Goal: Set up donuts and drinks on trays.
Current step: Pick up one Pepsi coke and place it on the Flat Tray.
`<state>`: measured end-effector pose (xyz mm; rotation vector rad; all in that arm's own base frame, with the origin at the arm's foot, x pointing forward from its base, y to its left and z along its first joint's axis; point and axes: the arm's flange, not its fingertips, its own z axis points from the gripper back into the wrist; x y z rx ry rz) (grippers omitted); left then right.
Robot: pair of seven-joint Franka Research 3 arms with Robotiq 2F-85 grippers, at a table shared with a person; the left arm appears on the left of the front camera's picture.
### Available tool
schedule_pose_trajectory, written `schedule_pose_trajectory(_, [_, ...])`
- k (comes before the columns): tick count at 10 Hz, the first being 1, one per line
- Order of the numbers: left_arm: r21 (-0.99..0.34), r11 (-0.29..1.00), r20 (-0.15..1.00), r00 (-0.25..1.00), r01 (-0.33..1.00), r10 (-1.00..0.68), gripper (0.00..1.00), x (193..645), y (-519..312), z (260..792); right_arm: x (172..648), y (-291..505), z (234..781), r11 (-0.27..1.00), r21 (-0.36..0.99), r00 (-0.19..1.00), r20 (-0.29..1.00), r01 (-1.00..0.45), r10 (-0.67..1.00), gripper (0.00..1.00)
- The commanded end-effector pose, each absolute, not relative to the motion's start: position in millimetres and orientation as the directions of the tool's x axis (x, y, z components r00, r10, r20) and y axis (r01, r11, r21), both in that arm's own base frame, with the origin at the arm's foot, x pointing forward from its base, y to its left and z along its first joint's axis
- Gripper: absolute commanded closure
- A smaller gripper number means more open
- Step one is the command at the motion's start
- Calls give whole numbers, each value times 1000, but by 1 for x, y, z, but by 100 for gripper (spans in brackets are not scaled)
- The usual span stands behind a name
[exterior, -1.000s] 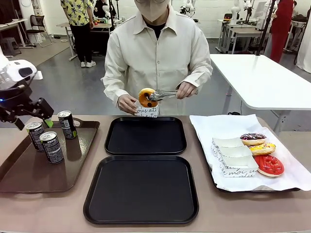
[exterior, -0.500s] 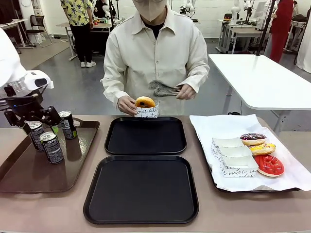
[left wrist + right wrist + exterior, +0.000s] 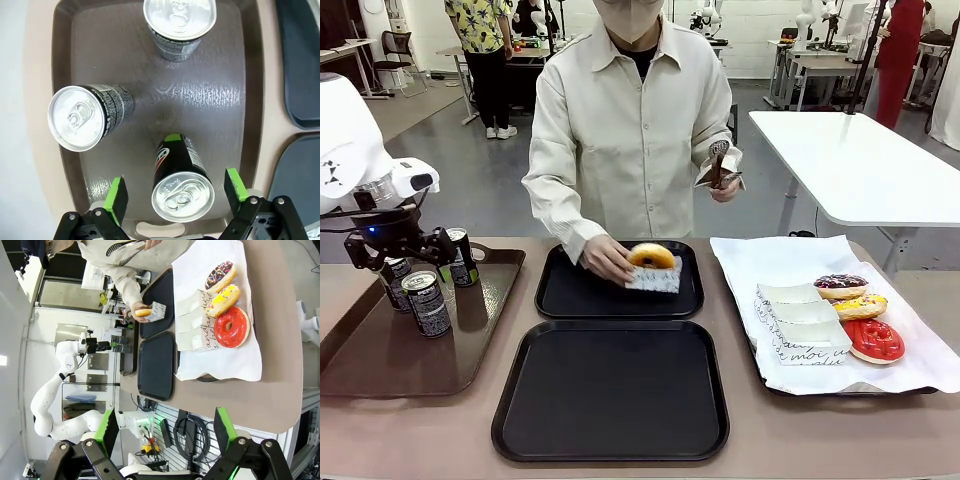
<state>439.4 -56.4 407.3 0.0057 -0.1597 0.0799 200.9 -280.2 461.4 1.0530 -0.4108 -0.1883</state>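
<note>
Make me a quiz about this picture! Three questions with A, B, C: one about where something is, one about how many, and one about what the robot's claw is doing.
1. Where is the boxed donut?
A. on the brown tray
B. on the far black tray
C. on the floor

2. How many cans stand on the brown tray?
A. two
B. three
C. five

3. What is the left claw doing?
A. squeezing a donut
B. shut with nothing in it
C. open, with one pad on each side of a can

Answers:
1 B: the person's hand holds it on the tray nearest them.
2 B: three stand there in both the front and left wrist views.
3 C: gaps show between the green pads and the can.
</note>
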Motion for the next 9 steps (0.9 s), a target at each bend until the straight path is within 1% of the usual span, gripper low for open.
schedule_pose_trajectory(1, [44,989,169,977,-140,130,0,445,-62,397,201,-282,462,480,875,904,255,-65,-342,0])
schedule_pose_trajectory(4, [19,986,150,976,-166,161,0,449,-61,386,201,-282,462,480,875,904,255,-65,-342,0])
schedule_pose_trajectory(8, [4,986,112,980,-165,164,0,448,-61,372,201,-282,462,480,875,904,255,-65,-342,0])
schedule_pose_trajectory(9, [-5,988,108,982,-155,155,2,447,-62,372,201,-282,462,480,875,904,255,-65,-342,0])
